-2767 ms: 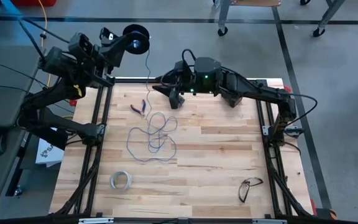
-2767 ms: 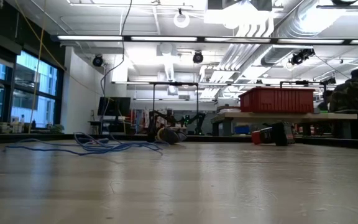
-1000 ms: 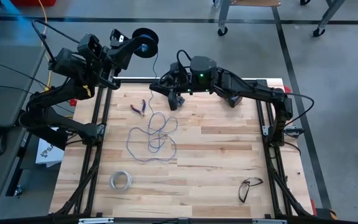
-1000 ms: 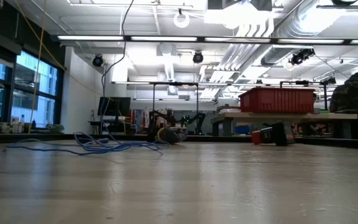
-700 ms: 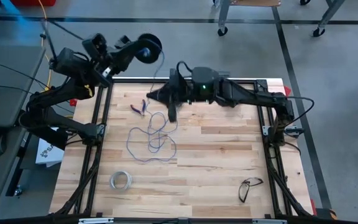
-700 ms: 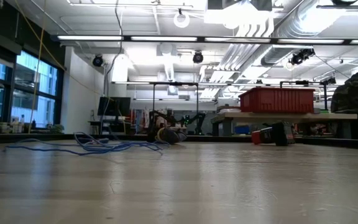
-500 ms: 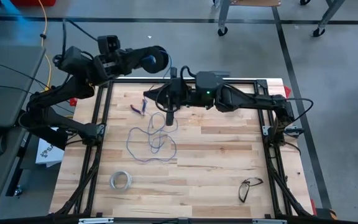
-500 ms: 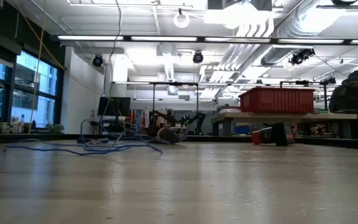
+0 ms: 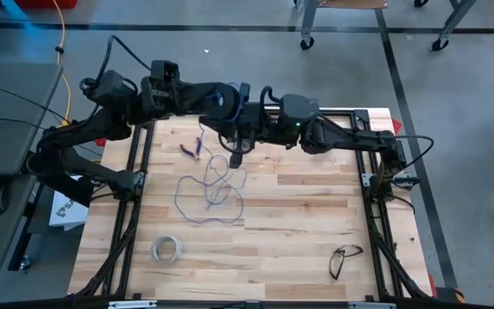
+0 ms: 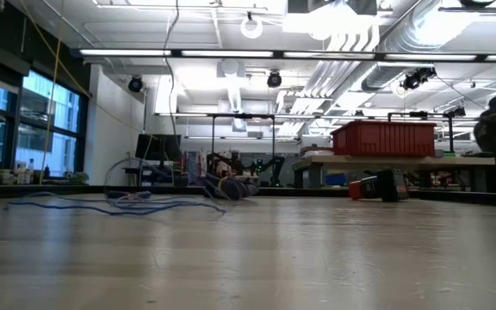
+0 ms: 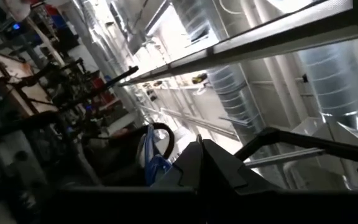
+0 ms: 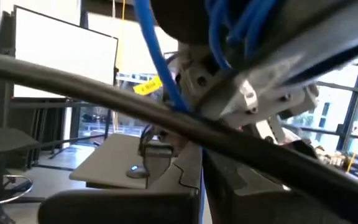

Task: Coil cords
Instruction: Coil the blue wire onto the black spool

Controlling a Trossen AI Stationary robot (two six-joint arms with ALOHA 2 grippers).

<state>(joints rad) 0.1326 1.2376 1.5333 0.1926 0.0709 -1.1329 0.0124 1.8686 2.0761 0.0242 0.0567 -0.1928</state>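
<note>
I see left gripper [image 9: 215,96] shut, blue wire looped around it, raised over table's far edge. Right gripper [image 9: 237,148] pinched fully together just beside left one, blue wire [image 9: 210,184] running past its fingers; whether it grips wire, can't tell. Rest of wire lies in loose loops on wooden table [image 9: 298,223], centre-left. Small pliers [image 9: 192,148] near far-left corner, whitish tape ring [image 9: 166,249] near front-left, glasses [image 9: 345,257] front-right. Right half of table open.
</note>
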